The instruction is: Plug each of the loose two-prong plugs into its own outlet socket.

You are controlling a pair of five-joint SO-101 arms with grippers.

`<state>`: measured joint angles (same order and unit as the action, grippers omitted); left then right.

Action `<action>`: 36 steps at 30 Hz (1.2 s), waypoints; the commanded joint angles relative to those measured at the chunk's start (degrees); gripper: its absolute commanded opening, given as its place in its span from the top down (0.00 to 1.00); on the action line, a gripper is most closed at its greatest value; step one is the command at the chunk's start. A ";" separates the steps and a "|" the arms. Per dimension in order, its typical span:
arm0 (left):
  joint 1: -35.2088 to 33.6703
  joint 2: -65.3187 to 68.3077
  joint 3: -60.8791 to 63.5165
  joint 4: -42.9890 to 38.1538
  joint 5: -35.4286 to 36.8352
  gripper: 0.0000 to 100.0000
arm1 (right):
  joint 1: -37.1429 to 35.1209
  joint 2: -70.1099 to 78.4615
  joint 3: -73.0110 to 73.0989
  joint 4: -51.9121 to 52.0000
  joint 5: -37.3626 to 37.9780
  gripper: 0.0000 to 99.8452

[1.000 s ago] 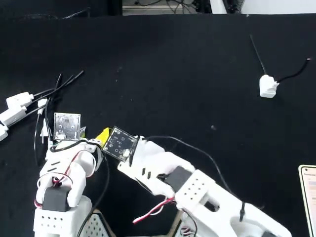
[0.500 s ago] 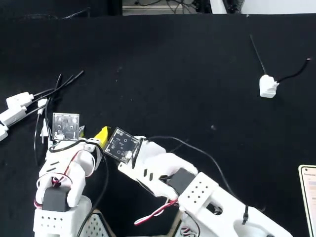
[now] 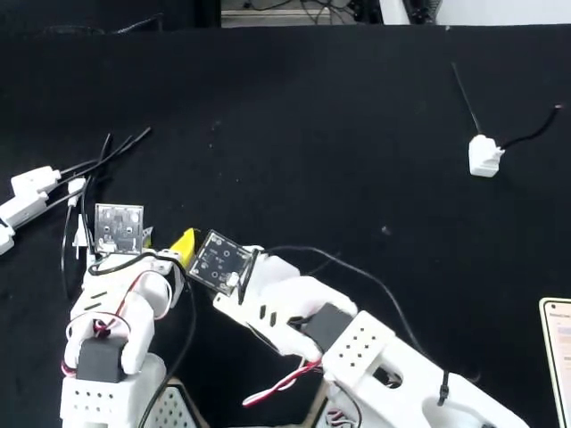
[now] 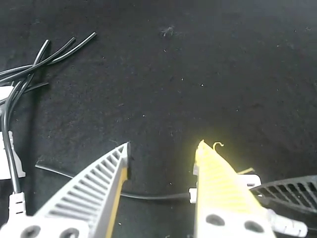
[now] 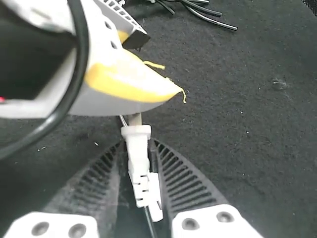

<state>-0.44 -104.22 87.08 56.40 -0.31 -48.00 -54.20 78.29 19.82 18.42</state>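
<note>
The right tool (image 5: 137, 145) is pinching a white two-prong plug (image 5: 140, 168) low over the black worktop (image 3: 312, 134), with its ribbed fingers pressed against the plug's sides. Directly ahead, just beside the plug, sits the left tool (image 4: 163, 146). It is spread wide, with nothing between its grey and yellow fingers (image 4: 218, 183), and a thin black cable (image 4: 158, 196) runs across beneath it. A bundle of black cables (image 4: 44, 57) and white connectors (image 3: 31, 183) lie at the left edge. Another white connector (image 3: 484, 156) lies well apart, far right.
</note>
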 commanded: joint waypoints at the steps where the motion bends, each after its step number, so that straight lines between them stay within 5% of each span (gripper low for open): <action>1: 0.22 0.35 -0.40 0.70 -0.88 0.78 | -0.26 -2.59 -1.36 -0.18 -0.44 0.99; 36: 0.31 0.18 0.57 0.53 -0.88 0.78 | 1.41 -10.95 -1.27 4.66 -0.44 0.99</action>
<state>-0.35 -104.22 87.52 56.40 -0.31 -48.09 -62.29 79.43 24.75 18.42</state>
